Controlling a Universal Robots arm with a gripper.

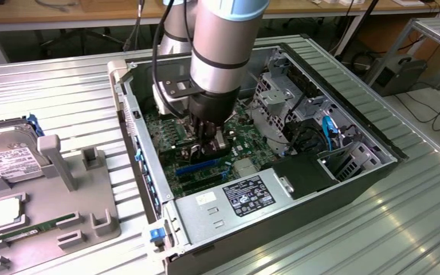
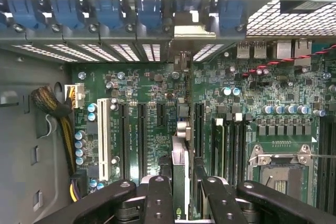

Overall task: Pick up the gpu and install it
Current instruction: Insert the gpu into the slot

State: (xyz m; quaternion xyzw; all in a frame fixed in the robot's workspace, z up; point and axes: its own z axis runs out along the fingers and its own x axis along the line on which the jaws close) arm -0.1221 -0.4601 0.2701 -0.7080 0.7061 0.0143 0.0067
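The gpu [image 2: 179, 169] appears edge-on in the wrist view as a thin green card standing upright over the motherboard's black expansion slots [image 2: 142, 140]. Its silver end bracket [image 2: 185, 30] reaches the case's rear slot openings. My gripper [image 2: 181, 198] is shut on the gpu, one black finger [image 2: 157, 198] pressed to each side of the card. In the exterior view the gripper [image 1: 207, 146] is lowered deep inside the open computer case [image 1: 357, 132], and the gpu [image 1: 218, 143] is mostly hidden behind the fingers, down at the green motherboard [image 1: 170, 134].
A grey fixture [image 1: 90, 189] at the exterior view's left holds a silver hard drive [image 1: 10, 157], a processor chip [image 1: 2, 212] and a green memory stick [image 1: 29, 229]. Inside the case are the power supply [image 1: 235, 200], a drive cage [image 1: 277, 94], the processor socket [image 2: 278, 166] and blue slot clips [image 2: 68, 14].
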